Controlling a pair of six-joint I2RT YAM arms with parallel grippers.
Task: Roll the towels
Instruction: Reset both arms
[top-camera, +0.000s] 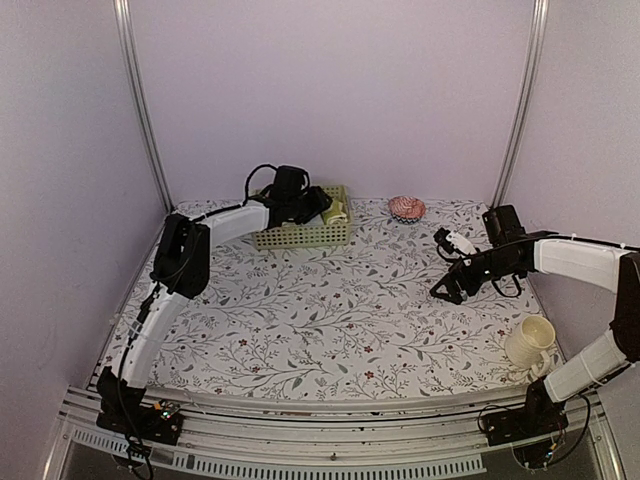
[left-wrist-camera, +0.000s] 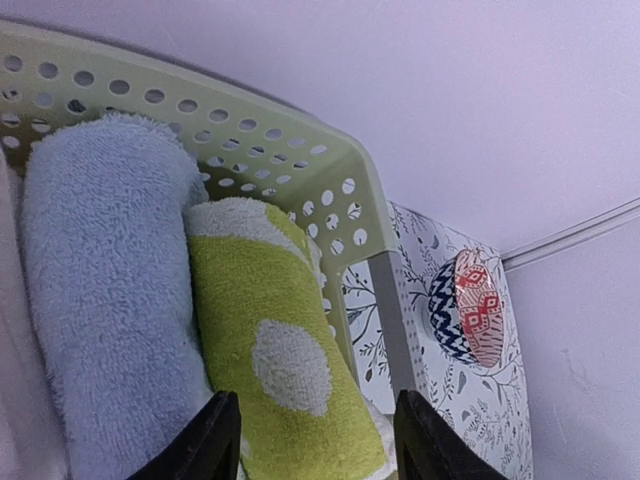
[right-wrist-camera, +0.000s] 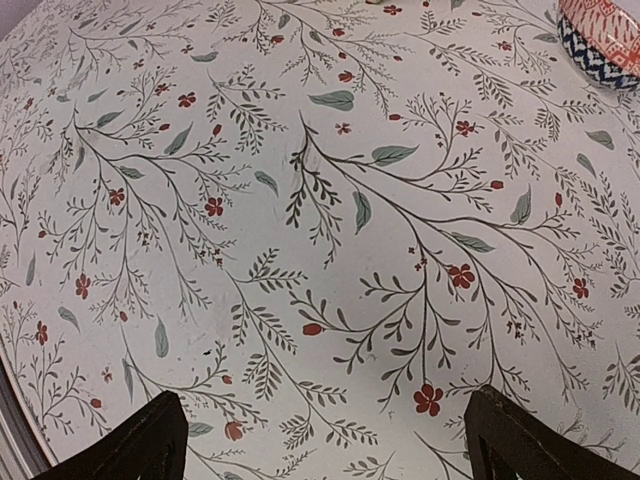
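Rolled towels lie side by side in a pale green perforated basket (left-wrist-camera: 330, 150), among them a light blue towel (left-wrist-camera: 100, 280) and a yellow-green towel (left-wrist-camera: 270, 320) with pale spots. My left gripper (left-wrist-camera: 318, 445) hangs over the basket (top-camera: 300, 238), open, with its fingers on either side of the near end of the yellow-green roll (top-camera: 338, 212). A thin gap shows at the right finger. My right gripper (right-wrist-camera: 325, 440) hovers open over the bare floral tablecloth at the right (top-camera: 442, 292), with nothing between its fingers.
A red and blue patterned bowl (top-camera: 407, 208) sits by the back wall, right of the basket. A cream cup (top-camera: 530, 342) stands near the right arm's base. The floral tablecloth (top-camera: 330, 320) spreads between the arms.
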